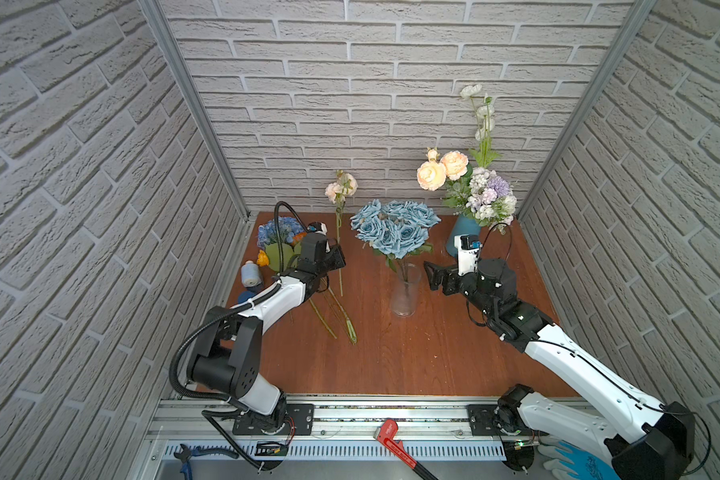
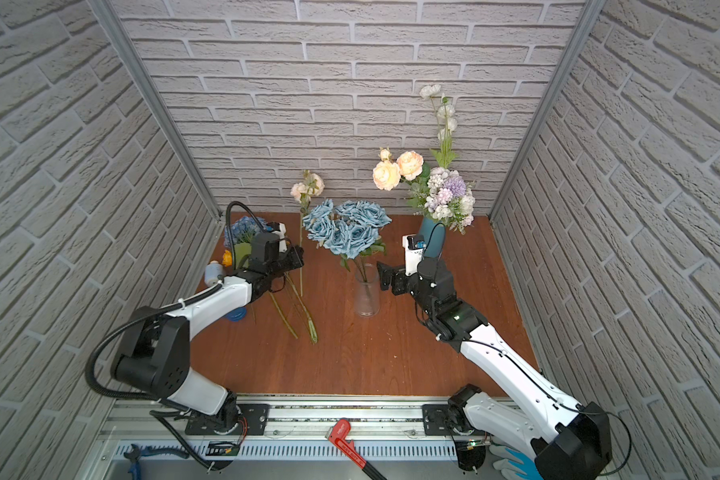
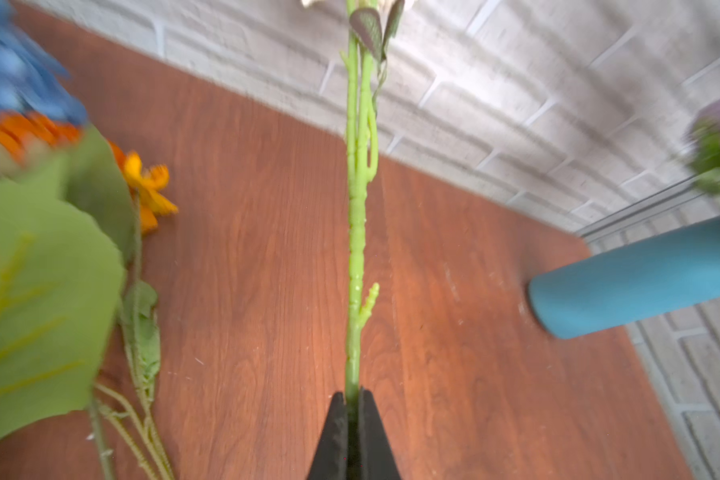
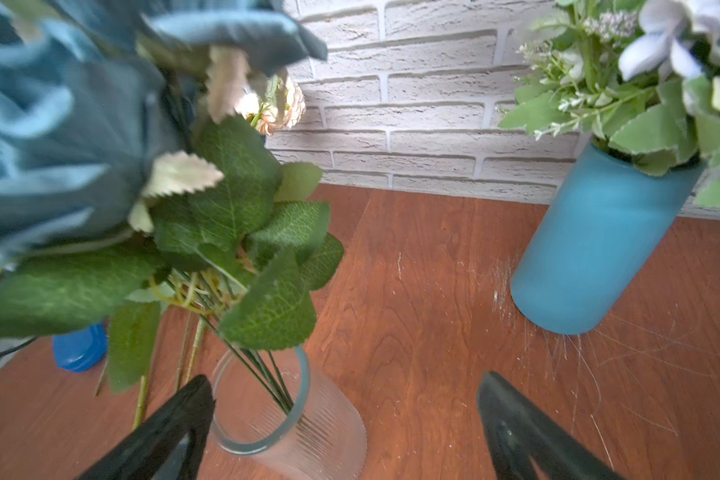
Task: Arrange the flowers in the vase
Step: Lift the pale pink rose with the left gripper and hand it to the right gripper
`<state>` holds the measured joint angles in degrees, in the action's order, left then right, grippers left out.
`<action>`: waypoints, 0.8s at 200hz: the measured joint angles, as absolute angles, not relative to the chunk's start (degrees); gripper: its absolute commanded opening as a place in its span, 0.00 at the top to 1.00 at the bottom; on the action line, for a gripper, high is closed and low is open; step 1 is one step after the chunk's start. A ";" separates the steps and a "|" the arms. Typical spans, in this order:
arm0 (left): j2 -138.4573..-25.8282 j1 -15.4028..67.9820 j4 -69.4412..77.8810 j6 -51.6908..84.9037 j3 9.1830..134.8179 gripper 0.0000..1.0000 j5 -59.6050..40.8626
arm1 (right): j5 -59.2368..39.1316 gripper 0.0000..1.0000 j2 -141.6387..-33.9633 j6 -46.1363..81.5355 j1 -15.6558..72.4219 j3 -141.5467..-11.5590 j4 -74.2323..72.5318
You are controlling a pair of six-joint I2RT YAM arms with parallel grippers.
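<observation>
- The left fingers (image 3: 335,436) are pinched shut on the green stem (image 3: 356,249) of a cream-peach rose (image 1: 341,187) with two blooms, which stands upright above the wooden surface (image 1: 391,361).
- This rose is to the left of the glass vase (image 1: 406,295) and apart from it.
- The right fingers (image 4: 171,428) are spread wide and hold nothing. They are just beside the glass vase's rim, on its right in both top views. Whether one tip touches the rim cannot be told.
- Dusty-blue roses (image 1: 393,226) stand in the glass vase, mid-surface.
- A teal vase (image 1: 460,239) in the back right corner holds cream-peach blooms (image 1: 441,168), lilac-white clusters (image 1: 489,195) and tall white buds (image 1: 483,112).
- A blue hydrangea (image 1: 273,232) and an orange sunflower (image 1: 262,257) lie at the back left, with loose stems (image 1: 341,320) on the surface under the left arm.
</observation>
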<state>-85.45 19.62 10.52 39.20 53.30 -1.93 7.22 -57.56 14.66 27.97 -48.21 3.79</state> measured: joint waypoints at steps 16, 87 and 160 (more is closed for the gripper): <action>-80.14 19.59 11.68 38.59 51.55 1.00 -1.04 | 5.58 0.00 -57.56 14.66 27.97 -49.41 3.22; -61.10 22.81 19.88 31.11 48.99 1.00 3.42 | -11.27 0.12 -62.92 14.20 27.97 -58.57 -5.32; -59.68 34.06 26.59 21.30 48.01 1.00 -1.17 | -24.56 0.22 -70.08 17.21 29.10 -66.19 -14.87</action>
<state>-59.68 34.06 26.59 21.30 48.01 -1.17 -24.56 -70.08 17.21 29.10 -66.19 -14.87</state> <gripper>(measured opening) 0.065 0.806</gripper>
